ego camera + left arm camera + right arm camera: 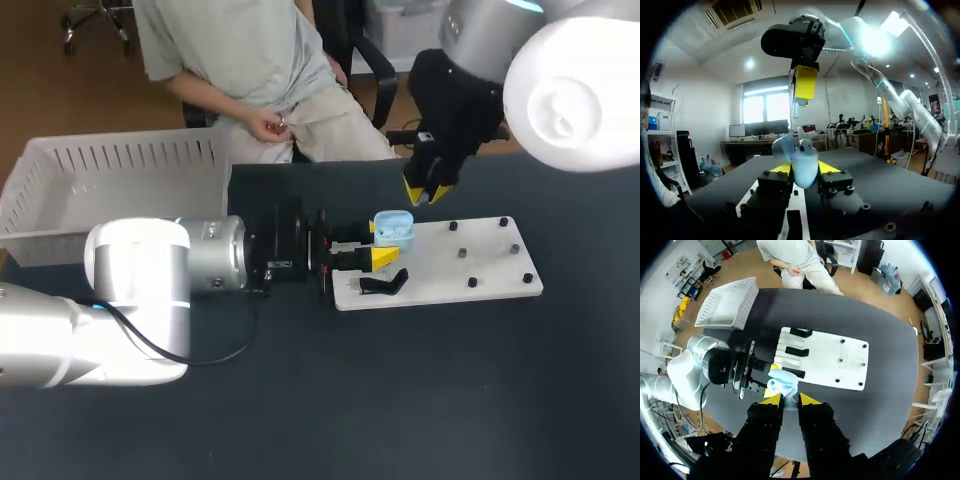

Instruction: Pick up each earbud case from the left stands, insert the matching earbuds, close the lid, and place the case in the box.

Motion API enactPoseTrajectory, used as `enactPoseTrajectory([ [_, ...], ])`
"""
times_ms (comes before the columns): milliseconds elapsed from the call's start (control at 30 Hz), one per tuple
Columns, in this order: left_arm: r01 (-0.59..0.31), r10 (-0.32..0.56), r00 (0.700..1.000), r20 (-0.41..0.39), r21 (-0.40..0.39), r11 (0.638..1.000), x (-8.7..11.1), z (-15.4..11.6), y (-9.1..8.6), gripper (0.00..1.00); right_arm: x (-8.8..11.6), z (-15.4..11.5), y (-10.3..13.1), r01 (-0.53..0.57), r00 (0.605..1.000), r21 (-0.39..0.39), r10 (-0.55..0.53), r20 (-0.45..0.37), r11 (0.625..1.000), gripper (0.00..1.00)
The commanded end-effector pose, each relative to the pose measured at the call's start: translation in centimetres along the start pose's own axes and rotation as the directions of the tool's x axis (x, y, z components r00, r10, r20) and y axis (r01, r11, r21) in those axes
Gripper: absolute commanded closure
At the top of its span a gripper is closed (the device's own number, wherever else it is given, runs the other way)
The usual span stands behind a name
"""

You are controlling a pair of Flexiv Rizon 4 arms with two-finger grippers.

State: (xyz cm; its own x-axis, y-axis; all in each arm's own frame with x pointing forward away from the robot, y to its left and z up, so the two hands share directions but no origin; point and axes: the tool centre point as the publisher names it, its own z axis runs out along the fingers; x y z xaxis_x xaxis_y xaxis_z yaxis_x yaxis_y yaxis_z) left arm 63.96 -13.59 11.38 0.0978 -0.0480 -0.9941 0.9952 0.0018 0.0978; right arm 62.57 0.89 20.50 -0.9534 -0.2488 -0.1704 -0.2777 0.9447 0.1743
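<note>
A pale blue earbud case [393,228], its lid raised, is gripped from both sides by the left end effector [380,244] at the white board's [470,278] edge on the dark tabletop [400,400]. The right end effector [428,191] is held above it, narrowly parted, with a small pale earbud between its fingertips.

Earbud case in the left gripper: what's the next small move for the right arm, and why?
Probably lower the right gripper straight toward the earbud case. The left gripper holds the case with its lid open at the white board's edge, and the right gripper hangs above it, clearly apart. It carries an earbud.
</note>
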Motion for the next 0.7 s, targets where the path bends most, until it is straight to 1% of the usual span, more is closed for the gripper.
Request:
enactPoseTrajectory([
  [33, -0.002, 0.002, 1.0, 0.002, -0.003, 1.0, 0.0, 0.0, -0.1, 1.0, -0.4, -0.1, 1.4, 0.03, 0.998, 0.015, -0.029, -0.054, 0.999, 1.0],
  [133, -0.002, 0.002, 1.0, 0.002, -0.003, 1.0, 0.0, 0.0, -0.1, 1.0, -0.1, 0.0, 2.1, 0.066, 0.995, 0.01, -0.065, -0.071, 0.998, 1.0],
  [300, -0.002, 0.002, 1.0, 0.002, -0.003, 1.0, 0.0, 0.0, -0.1, 1.0, 0.2, 0.4, 2.9, 0.113, 0.991, 0.002, -0.113, -0.076, 0.994, 1.0],
  [467, -0.002, 0.002, 1.0, 0.002, -0.003, 1.0, 0.0, 0.0, -0.1, 1.0, 0.6, 1.2, 3.1, 0.154, 0.984, 0.013, -0.153, -0.088, 0.988, 1.0],
  [700, -0.002, 0.002, 1.0, 0.002, -0.003, 1.0, 0.0, 0.0, -0.1, 1.0, 0.9, 2.0, 3.1, 0.178, 0.981, 0.011, -0.176, -0.087, 0.984, 1.0],
])
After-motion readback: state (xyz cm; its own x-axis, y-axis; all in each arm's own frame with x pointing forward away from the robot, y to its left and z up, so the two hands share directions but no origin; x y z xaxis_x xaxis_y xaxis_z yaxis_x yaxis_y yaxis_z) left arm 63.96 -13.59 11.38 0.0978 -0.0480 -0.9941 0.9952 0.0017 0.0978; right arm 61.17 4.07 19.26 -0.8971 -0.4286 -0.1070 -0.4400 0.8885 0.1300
